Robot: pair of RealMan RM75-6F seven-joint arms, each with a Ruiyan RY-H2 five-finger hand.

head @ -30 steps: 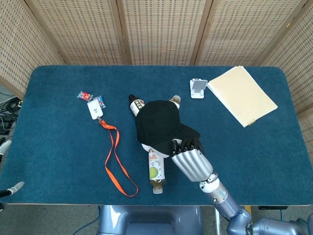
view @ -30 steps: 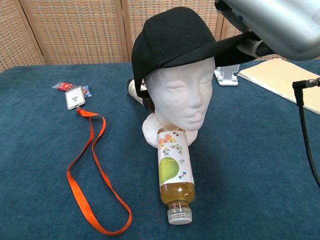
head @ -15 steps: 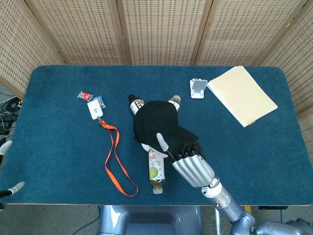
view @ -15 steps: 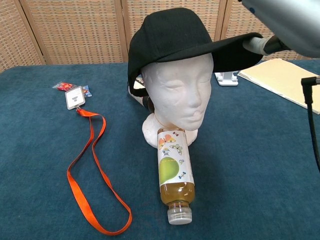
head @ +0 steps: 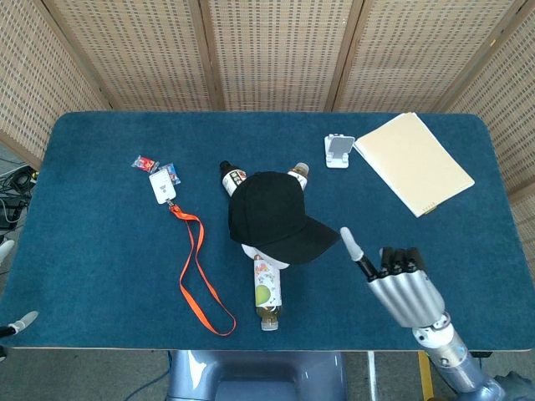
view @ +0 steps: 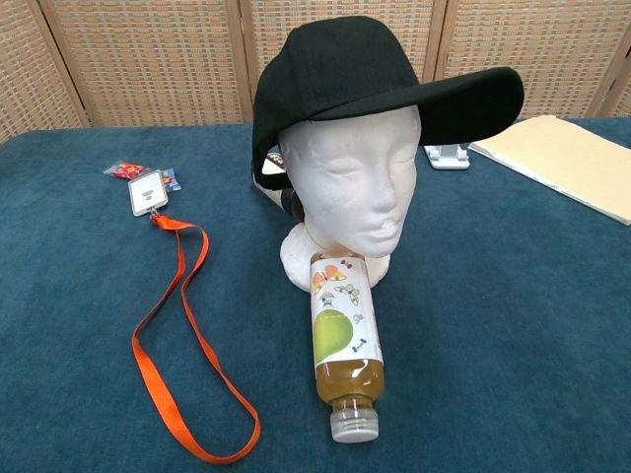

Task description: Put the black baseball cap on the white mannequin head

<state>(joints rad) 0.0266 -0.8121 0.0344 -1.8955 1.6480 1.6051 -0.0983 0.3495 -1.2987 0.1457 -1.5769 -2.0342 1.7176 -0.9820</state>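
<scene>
Woven cane screens stand behind the blue felt table (head: 100, 209) I am working over. My right hand (head: 404, 288) has just let go of the brim and pulled back toward me; a second ago its fingers were on the peak, now one is out straight, the others curled, holding nothing and touching nothing, well clear of the black baseball cap (view: 345, 74). The cap sits on the white mannequin head (view: 355, 192), crown down over the skull, brim jutting to the face's left rather than straight ahead. I judge the task done, bar a slight twist. A drink bottle (view: 343, 350) lies against the base, an orange lanyard (head: 201, 276) further left. My left hand is out of the chest view, with just its fingertips in the head view
</scene>
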